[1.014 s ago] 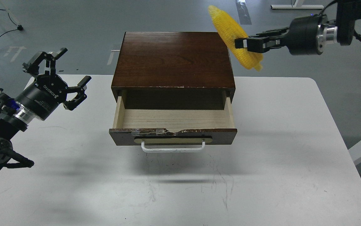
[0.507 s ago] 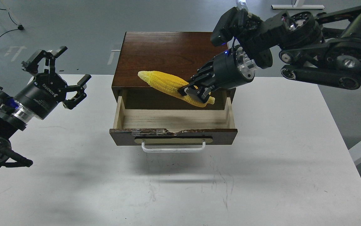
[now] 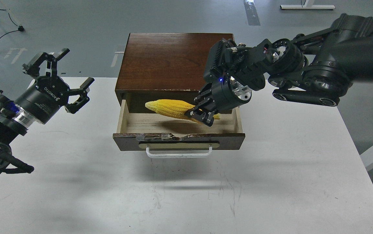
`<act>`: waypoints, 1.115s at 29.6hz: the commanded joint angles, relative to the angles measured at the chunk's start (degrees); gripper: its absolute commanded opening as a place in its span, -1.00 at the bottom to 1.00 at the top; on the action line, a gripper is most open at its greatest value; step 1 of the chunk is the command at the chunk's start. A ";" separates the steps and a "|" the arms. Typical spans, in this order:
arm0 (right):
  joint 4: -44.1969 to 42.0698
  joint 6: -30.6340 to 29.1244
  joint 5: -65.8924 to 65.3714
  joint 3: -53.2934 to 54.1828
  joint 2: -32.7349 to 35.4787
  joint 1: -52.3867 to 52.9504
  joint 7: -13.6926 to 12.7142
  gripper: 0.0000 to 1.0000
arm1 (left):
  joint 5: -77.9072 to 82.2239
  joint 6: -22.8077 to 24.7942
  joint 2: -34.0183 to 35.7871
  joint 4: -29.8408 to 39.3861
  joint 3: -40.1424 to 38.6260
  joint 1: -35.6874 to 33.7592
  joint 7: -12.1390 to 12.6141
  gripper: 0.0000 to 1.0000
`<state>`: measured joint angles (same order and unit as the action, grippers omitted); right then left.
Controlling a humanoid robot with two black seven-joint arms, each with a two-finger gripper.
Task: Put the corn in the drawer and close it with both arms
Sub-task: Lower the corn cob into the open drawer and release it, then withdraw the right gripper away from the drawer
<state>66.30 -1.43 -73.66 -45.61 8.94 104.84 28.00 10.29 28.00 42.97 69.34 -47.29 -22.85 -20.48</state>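
Observation:
The drawer (image 3: 126, 121) is pulled open from the dark-brown cabinet (image 3: 173, 60), showing its pale wood floor and white bar handle (image 3: 179, 153). My right gripper (image 3: 200, 116) is shut on the corn (image 3: 170, 108), a yellow cob lying nearly level with its point to the left. It holds the cob low inside the open drawer, just above the floor, where the cob casts a shadow. My left gripper (image 3: 59, 76) is open and empty, held above the table to the left of the cabinet.
The cabinet stands at the back middle of the white table (image 3: 270, 182). The right arm's thick links (image 3: 319, 74) hang over the table's right back corner. Grey floor with cables lies beyond the table.
My right gripper carried the corn from high at the cabinet's back right corner, over the cabinet top, and down into the open drawer. The left arm has not moved.

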 commanded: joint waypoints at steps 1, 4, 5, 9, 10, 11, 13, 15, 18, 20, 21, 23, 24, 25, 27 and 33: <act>-0.38 0.03 0.01 -0.09 -0.06 -0.51 0.00 -0.30 | 0.00 0.00 0.01 0.00 0.00 0.00 0.00 0.97; -0.38 0.12 0.19 -0.09 0.02 -0.60 0.00 0.12 | 0.00 0.00 0.01 0.00 0.00 0.00 0.00 0.97; -0.38 0.12 0.19 -0.09 0.02 -0.52 0.00 0.16 | 0.00 0.00 0.01 0.00 0.00 0.00 0.00 0.97; -0.30 0.38 0.36 -0.01 0.02 -0.51 0.00 0.39 | 0.00 0.00 0.01 0.00 0.00 0.00 0.00 0.97; -0.30 0.47 0.36 -0.01 0.02 -0.51 0.00 0.39 | 0.00 0.00 0.09 0.00 0.00 0.00 0.00 0.97; -0.21 0.64 0.36 -0.01 0.11 -0.43 0.00 0.40 | 0.00 0.00 0.10 0.00 0.00 0.00 0.00 0.97; 0.05 1.08 0.45 -0.01 0.37 -0.08 0.00 0.49 | 0.00 0.00 0.10 0.00 0.00 0.00 0.00 0.97; 0.23 1.17 0.45 0.08 0.64 0.27 0.00 0.49 | 0.00 0.00 0.10 0.00 0.00 0.00 0.00 0.97; 0.41 1.26 0.63 0.70 2.13 1.24 0.00 0.49 | 0.00 0.00 0.10 0.00 0.00 0.00 0.00 0.97; 0.93 1.43 1.06 2.18 4.14 2.64 0.00 0.49 | 0.00 0.00 0.10 0.00 -0.09 0.00 0.00 0.97; 1.02 1.52 1.50 2.97 4.94 2.91 0.00 0.49 | 0.00 0.00 0.10 0.00 0.00 0.00 0.00 0.97; 1.37 1.52 5.27 5.96 8.27 3.44 0.00 0.59 | 0.00 0.00 0.10 0.00 0.00 0.00 0.00 0.97; 1.46 1.44 8.42 7.54 10.37 3.70 0.00 0.67 | 0.00 0.00 0.10 0.00 0.00 0.00 0.00 0.97; 1.55 1.43 10.28 8.34 11.52 3.70 0.00 0.71 | 0.00 0.00 0.01 0.00 0.00 0.00 0.00 0.97; 2.34 1.35 16.25 10.27 16.00 3.70 0.00 0.80 | 0.00 0.00 0.01 0.00 0.00 0.00 0.00 0.97; 3.83 1.26 29.53 14.58 27.96 -1.55 0.00 0.92 | 0.00 0.00 -0.08 0.00 0.00 0.00 0.00 0.97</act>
<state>69.59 -0.14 -49.64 -33.12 31.53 106.76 28.00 10.28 28.00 42.93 69.34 -47.29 -22.85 -20.48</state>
